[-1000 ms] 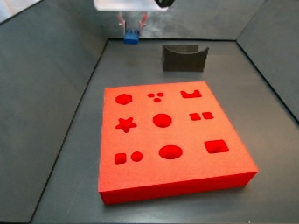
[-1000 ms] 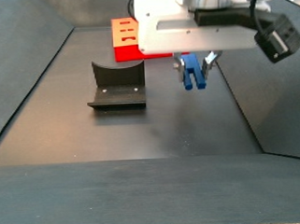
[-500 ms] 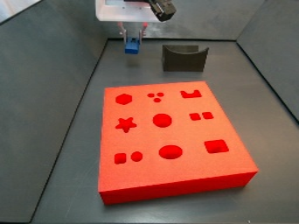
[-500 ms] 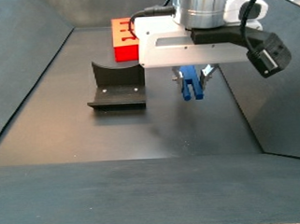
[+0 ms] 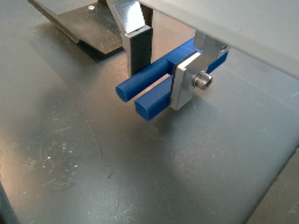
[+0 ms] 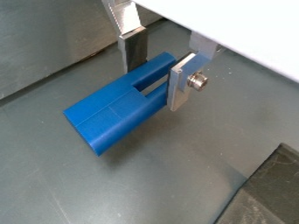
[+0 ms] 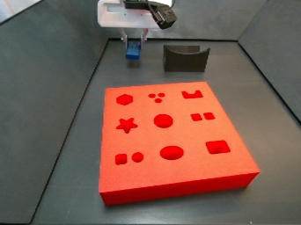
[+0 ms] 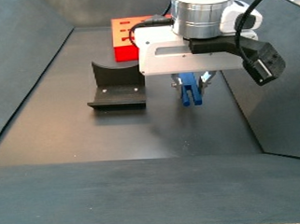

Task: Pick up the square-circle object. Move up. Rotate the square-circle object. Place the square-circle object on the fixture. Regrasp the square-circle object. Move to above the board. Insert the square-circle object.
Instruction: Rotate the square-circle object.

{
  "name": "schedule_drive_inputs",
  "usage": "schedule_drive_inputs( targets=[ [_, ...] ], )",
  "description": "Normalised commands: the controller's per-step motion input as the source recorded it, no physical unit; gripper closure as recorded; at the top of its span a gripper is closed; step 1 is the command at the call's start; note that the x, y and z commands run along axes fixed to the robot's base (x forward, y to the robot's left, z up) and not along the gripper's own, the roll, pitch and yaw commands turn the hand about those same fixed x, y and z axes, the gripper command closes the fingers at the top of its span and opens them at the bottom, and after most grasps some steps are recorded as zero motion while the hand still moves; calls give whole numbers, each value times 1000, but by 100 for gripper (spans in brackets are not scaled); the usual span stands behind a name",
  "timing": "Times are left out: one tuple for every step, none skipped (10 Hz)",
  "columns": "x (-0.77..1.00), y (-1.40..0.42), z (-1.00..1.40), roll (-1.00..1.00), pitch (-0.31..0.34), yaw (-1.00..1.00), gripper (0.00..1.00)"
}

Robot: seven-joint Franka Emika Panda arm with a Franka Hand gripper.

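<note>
The square-circle object, a bright blue elongated block (image 5: 132, 86), lies level between my fingers in both wrist views (image 6: 107, 120). My gripper (image 5: 162, 80) is shut on it across its width, low over the dark floor. In both side views the block (image 7: 133, 52) (image 8: 189, 92) hangs under the gripper (image 7: 133, 40) (image 8: 189, 79), to one side of the fixture. The dark U-shaped fixture (image 7: 184, 58) (image 8: 115, 85) stands empty. The red board (image 7: 171, 141) (image 8: 122, 38) with its shape-cut recesses lies beyond the fixture.
Grey walls enclose the dark floor on all sides (image 7: 70, 70). A corner of the fixture's base shows in a wrist view (image 5: 87, 31).
My gripper has come down toward the floor with the blue block in it. The fixture and board have not moved.
</note>
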Motion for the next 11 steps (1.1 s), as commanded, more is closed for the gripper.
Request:
schedule_drive_inputs(
  targets=[
    [35,28,-516,-207,-139,-10,100],
    [37,30,-491,-210,-142,-11,100],
    [36,30,-474,-211,-147,-13,100],
    [31,29,-442,-212,-156,-15,100],
    [28,30,-418,-213,-160,-18,100],
    [0,0,0,0,0,0,0],
    [0,0,1000,0,0,0,0],
    [-10,1,1000,3,18,0,0],
    [-17,3,1000,12,34,-2,0],
    [-13,3,1000,39,83,-7,0],
    [-9,5,1000,52,97,-5,0]
  ],
)
